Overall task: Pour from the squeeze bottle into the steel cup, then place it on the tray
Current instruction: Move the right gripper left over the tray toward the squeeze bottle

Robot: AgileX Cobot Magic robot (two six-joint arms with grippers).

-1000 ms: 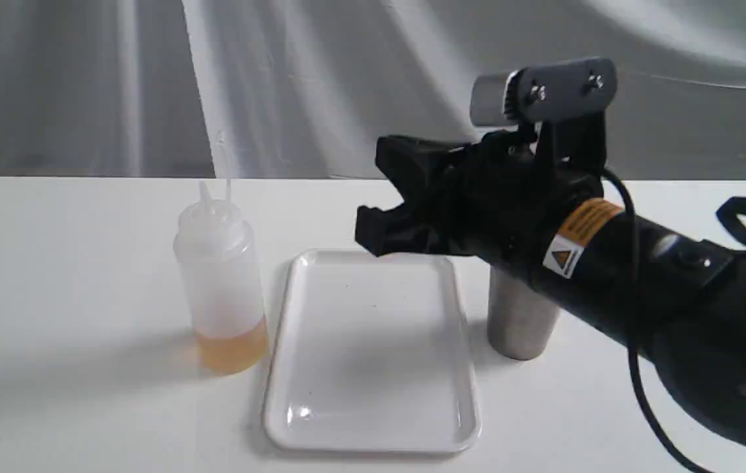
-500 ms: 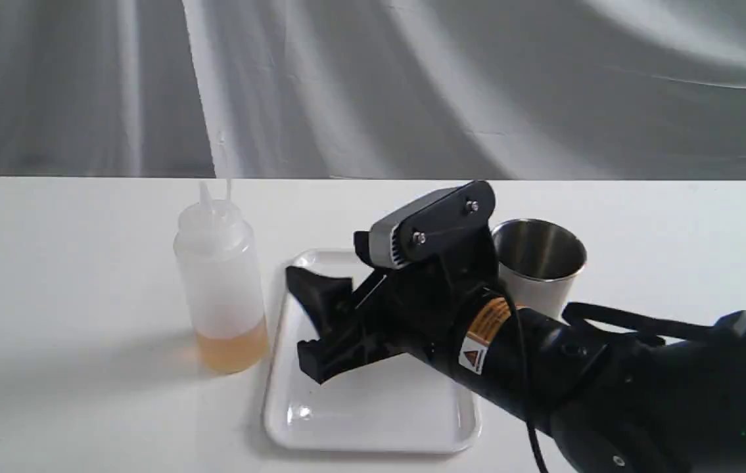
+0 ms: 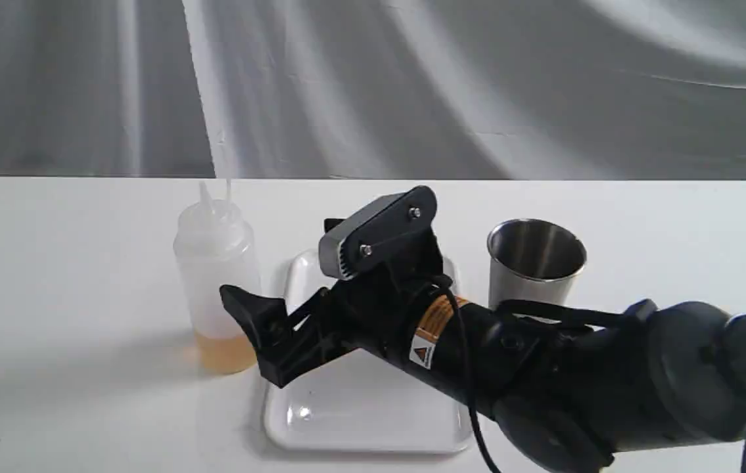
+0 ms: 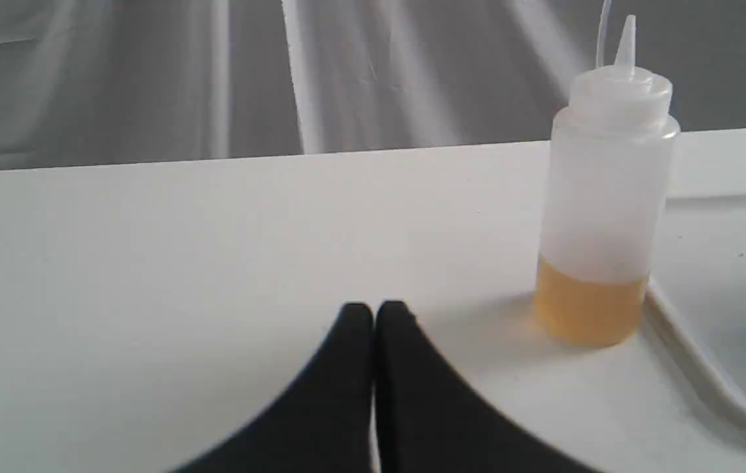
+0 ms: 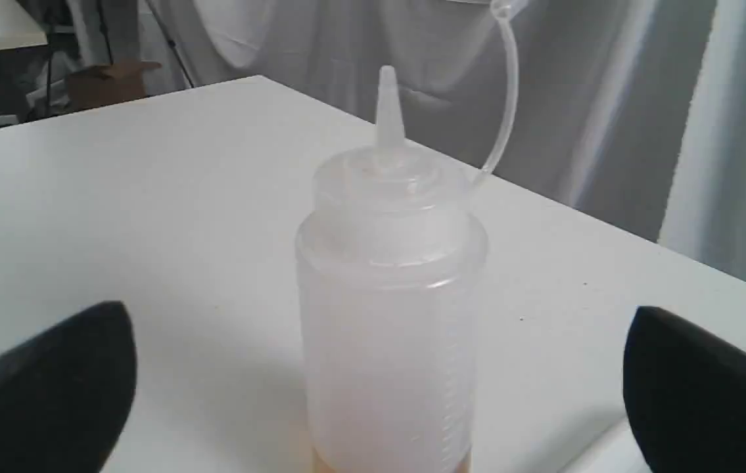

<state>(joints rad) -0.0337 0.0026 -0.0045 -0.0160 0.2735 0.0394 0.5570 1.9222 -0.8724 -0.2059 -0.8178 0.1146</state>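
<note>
Since a moment before, my right gripper (image 3: 257, 335) had travelled left across the tray (image 3: 373, 420) and sunk lower, until its black fingers neared the squeeze bottle (image 3: 217, 276). Its jaws were spread wide, facing the bottle, which was not yet between them. In the right wrist view both fingers stood clear of the plastic and gripped nothing. My right arm lay stretched over the tray. My left gripper (image 4: 374, 315) pointed out over the white table (image 3: 50, 263), on the side of the bottle away from the tray, with its jaws pressed together and nothing between them.

The bottle stood upright on the table, just beside the tray's left edge. Its nozzle was bare, and the thin cap strap arched up beside it. Amber liquid (image 3: 225, 351) filled only its bottom portion. The steel cup (image 3: 536, 263) stood upright on the table just right of the tray, well apart from the bottle. Its inside showed dark and shiny, and I could not tell whether it held anything. The tray lay flat between bottle and cup.
</note>
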